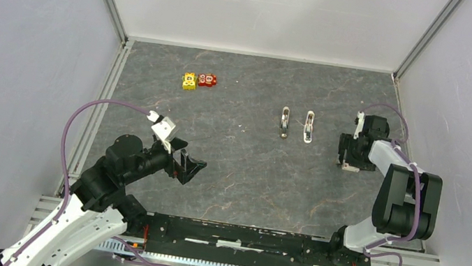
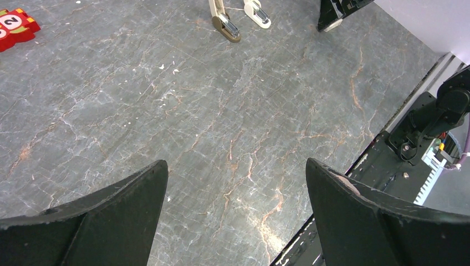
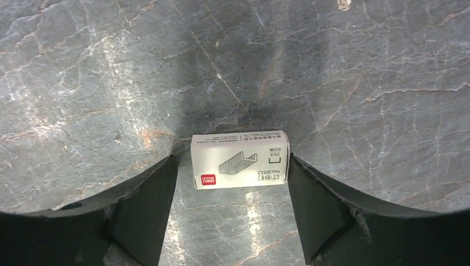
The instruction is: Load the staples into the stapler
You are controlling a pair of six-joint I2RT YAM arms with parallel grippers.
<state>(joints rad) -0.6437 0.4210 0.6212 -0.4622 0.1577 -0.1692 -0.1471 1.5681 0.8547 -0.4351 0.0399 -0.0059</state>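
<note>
Table (image 1: 239, 190) of grey marbled stone, walled on three sides by pale panels.

Right gripper (image 3: 233, 166) is down at the table surface at the right side of the overhead frame. Its two black fingers straddle a small white staple box (image 3: 239, 159). The box lies flat on the stone, printed face up, with a drawing of staples and a red label in one corner. The jaws stand fairly wide and are not clamped. A sliver of table shows between the box and the finger on the left of the wrist frame. The finger on the right of that frame sits just at the box's end; I cannot tell if it touches.

Left gripper (image 2: 235, 166) sits in the lower left of the overhead frame, raised above bare stone. Its jaws are spread wide with nothing between them.

Two small staplers lie side by side, apart from each other, just right of centre in the upper half of the overhead frame. These are a tan stapler (image 1: 284, 122) showing grey metal at its near end and a white stapler (image 1: 308, 126). Both lie flat, near the right gripper and to its left, and neither arm touches them.

A yellow block (image 1: 189, 81) and a red block (image 1: 208, 80) touch each other in the upper left part of the table, well apart from everything else.
</note>
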